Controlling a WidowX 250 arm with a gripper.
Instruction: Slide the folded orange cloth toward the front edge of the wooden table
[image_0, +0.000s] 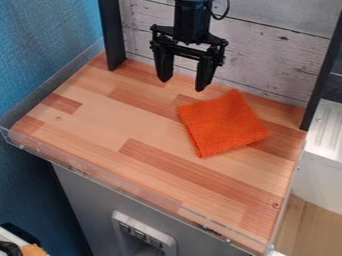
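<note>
"What was at the left?"
"A blue wall (47, 45), beside the wooden counter (133, 122)."
"And the gripper (182, 85)?"
"It hung above the counter's back part, fingers apart."
"Where was the cloth (224, 125)?"
"To its right and nearer the front, orange, flat on the counter, one corner towards the back boards (274, 60)."

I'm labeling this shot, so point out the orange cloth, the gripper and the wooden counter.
Orange cloth (224, 124): camera view, middle of its upper face.
Gripper (182, 85): camera view, midway between the tips of its parted jaws.
Wooden counter (120, 125): camera view, bare part of its top.
</note>
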